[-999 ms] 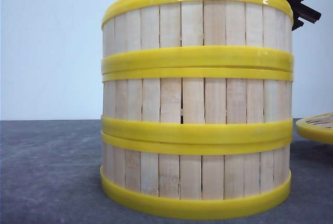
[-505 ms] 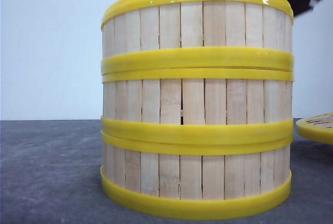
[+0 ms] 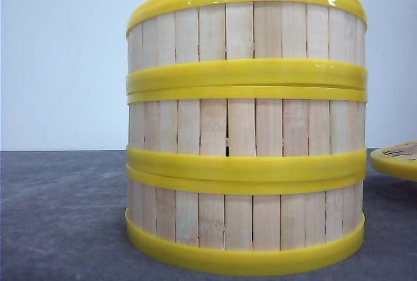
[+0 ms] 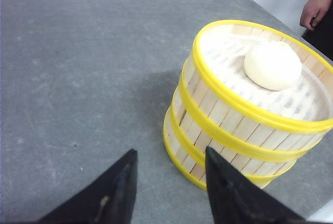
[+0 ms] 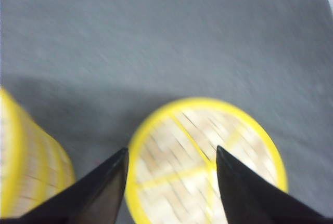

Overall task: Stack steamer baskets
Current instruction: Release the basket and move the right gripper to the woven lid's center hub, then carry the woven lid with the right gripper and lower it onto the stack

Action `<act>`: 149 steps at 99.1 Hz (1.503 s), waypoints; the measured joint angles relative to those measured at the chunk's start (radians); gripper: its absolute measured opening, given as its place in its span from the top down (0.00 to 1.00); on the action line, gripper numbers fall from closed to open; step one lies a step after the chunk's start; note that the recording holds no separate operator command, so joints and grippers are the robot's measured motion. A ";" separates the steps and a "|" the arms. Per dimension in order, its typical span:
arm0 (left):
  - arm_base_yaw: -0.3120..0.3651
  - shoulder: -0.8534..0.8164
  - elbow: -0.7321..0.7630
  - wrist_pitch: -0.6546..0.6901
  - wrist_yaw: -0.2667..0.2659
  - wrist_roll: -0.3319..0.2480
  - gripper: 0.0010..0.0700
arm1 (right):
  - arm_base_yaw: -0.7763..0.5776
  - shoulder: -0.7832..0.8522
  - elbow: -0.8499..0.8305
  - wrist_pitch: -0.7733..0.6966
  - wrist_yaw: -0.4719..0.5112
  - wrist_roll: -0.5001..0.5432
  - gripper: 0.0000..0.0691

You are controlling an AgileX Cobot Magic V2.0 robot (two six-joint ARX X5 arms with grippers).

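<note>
Three steamer baskets (image 3: 244, 124) with pale slats and yellow rims stand stacked one on another, filling the front view. In the left wrist view the steamer basket stack (image 4: 234, 125) holds a white bun (image 4: 272, 65) in its top basket. My left gripper (image 4: 169, 154) is open above bare table, just beside the stack's base, touching nothing. My right gripper (image 5: 171, 151) is open and empty, hovering over the flat lid (image 5: 208, 161); the stack's edge (image 5: 23, 167) shows at the side, blurred. Neither gripper shows in the front view.
The flat yellow-rimmed slatted lid (image 3: 397, 158) lies on the grey table (image 4: 78, 78) to the right of the stack. A person's hand (image 4: 317, 5) shows beyond the table's far corner. The table's edge runs close behind the stack.
The dark right arm, seen behind the stack's top right a second ago, has moved out of the front view. The stack has not moved.
</note>
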 joint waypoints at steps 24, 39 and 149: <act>0.000 0.000 0.000 0.001 0.000 0.006 0.67 | -0.153 0.105 0.000 -0.045 -0.113 -0.003 0.53; 0.000 0.000 0.000 0.001 0.000 0.006 0.67 | -0.193 0.192 0.000 -0.048 -0.122 -0.008 0.53; 0.000 0.000 0.000 -0.078 0.000 0.006 0.67 | -0.326 0.513 0.000 0.006 -0.249 -0.016 0.70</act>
